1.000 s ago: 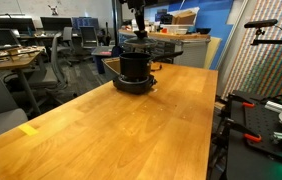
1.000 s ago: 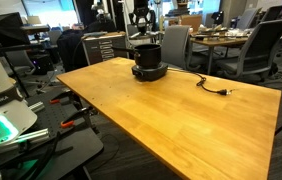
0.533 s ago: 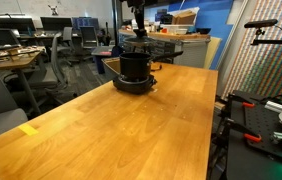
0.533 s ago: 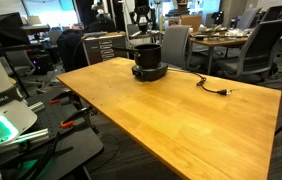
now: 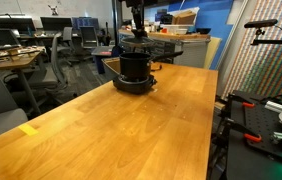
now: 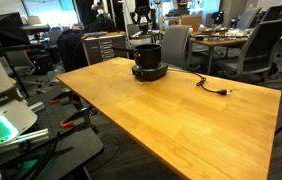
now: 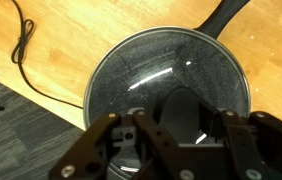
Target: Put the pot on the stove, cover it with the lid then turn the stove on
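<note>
End effector [image 7: 188, 122] pinching lid [image 7: 141, 75] knob, pointing straight down over pot [image 5: 133, 67] on stove [image 5: 134, 86].

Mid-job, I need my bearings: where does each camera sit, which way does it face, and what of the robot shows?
Exterior view: off a near table corner, looking along the table to the pot on the stove; the arm enters from above.
Exterior view: off another side of the table, facing the same pot, with the arm above it.
Wrist view: straight down on the lid; tool fingers flank its knob.
Shared: the cord shows in an exterior view and the wrist view.
</note>
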Motion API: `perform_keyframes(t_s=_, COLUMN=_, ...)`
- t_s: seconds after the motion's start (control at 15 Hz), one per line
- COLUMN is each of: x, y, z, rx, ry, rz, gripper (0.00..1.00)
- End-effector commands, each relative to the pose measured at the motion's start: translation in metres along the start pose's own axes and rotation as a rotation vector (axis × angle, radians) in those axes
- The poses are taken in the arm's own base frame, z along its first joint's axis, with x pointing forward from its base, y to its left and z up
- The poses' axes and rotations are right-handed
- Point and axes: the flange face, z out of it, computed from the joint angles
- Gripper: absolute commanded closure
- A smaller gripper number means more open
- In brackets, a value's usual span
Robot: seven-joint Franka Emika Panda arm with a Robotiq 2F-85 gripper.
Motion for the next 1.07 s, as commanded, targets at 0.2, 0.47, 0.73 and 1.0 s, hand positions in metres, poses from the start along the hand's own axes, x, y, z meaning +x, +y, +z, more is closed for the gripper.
perform_keyframes(t_s=0.2, x=0.003, y=0.001, z=-0.015, rx=0.012, ry=0.087, rz=0.028, gripper=0.08)
perform_keyframes(t_s=0.47, x=0.000, y=-0.001, z=-0.020, rx=0.028, ry=0.108, rz=0.019, gripper=0.00)
perform_keyframes(t_s=0.73, x=0.001, y=-0.005, z=-0.013, rx=0.024, ry=0.056, rz=0.000, gripper=0.00)
perform_keyframes(t_s=1.0, x=-0.003, y=-0.009, z=-0.017, rx=0.025, ry=0.049, rz=-0.008, gripper=0.00)
